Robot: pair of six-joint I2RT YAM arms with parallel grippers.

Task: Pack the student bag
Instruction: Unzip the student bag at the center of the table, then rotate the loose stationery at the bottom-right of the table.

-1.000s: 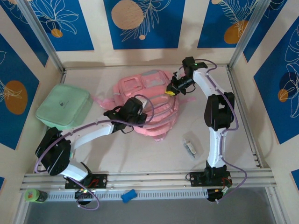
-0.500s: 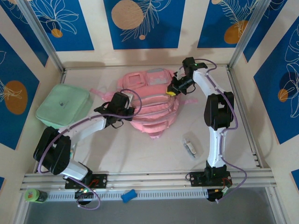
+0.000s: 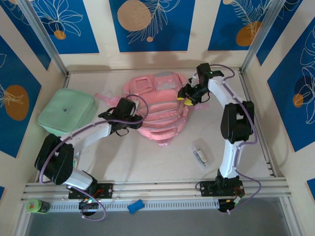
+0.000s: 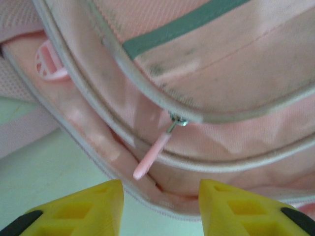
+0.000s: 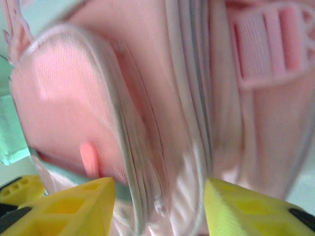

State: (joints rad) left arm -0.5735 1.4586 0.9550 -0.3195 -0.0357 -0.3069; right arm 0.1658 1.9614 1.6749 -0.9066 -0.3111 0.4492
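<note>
Soft, ridged pink woven-fabric student bag (image 3: 162,118)

Student bag (image 3: 157,110) sits mid-desk, toward the back, and I'm on both sides of it.
Soft case (image 3: 66,112) lies left of it, small packet (image 3: 202,153) in front and right; my left hand (image 4: 160,196) at its left edge, right hand (image 3: 185,96) at its back-right corner.

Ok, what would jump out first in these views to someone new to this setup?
The big pink student bag lying mid-table, with the left gripper at its left edge and the right gripper at its right, both open. Next, the mint green case on the table's left side.
</note>
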